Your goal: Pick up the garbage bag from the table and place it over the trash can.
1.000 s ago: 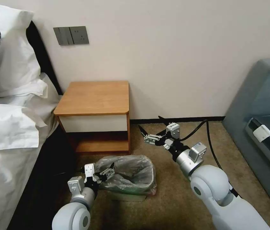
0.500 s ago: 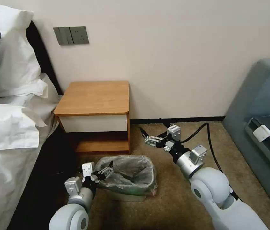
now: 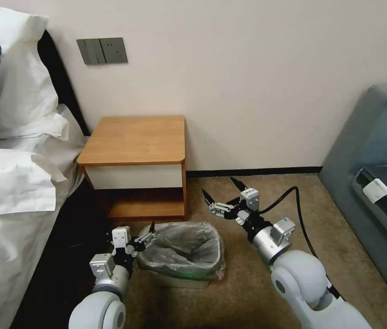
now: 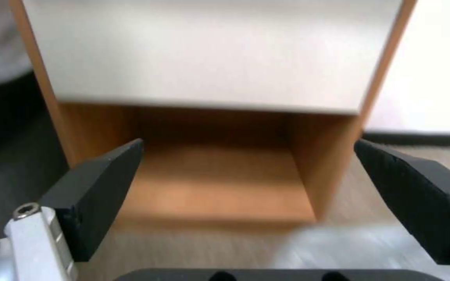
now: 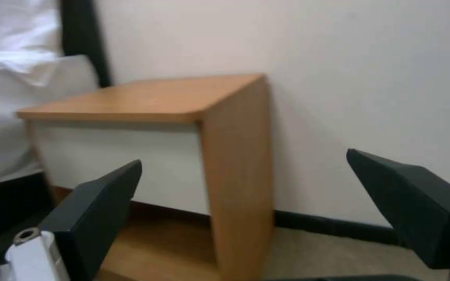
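The garbage bag (image 3: 184, 249), grey and crinkly, lines the trash can (image 3: 180, 279) and folds over its rim; the can stands on the carpet in front of the table (image 3: 134, 139). My left gripper (image 3: 147, 233) is open just beside the can's left rim, with nothing between its fingers. Its wrist view has the left gripper (image 4: 248, 143) facing the table's (image 4: 209, 58) white drawer front and lower shelf. My right gripper (image 3: 221, 189) hovers open above the carpet, beyond the can's right corner. The right wrist view looks past the right gripper (image 5: 244, 158) at the table's (image 5: 147, 97) side.
A bed with white linen (image 3: 10, 183) runs along the left, close to my left arm. A grey sofa (image 3: 376, 173) stands at the right. A black cable (image 3: 301, 205) trails over the carpet behind my right arm. The wall is right behind the table.
My left gripper has drawn back leftward from over the can's left rim to just beside it. My right gripper has shifted only slightly. The bag stays on the can.
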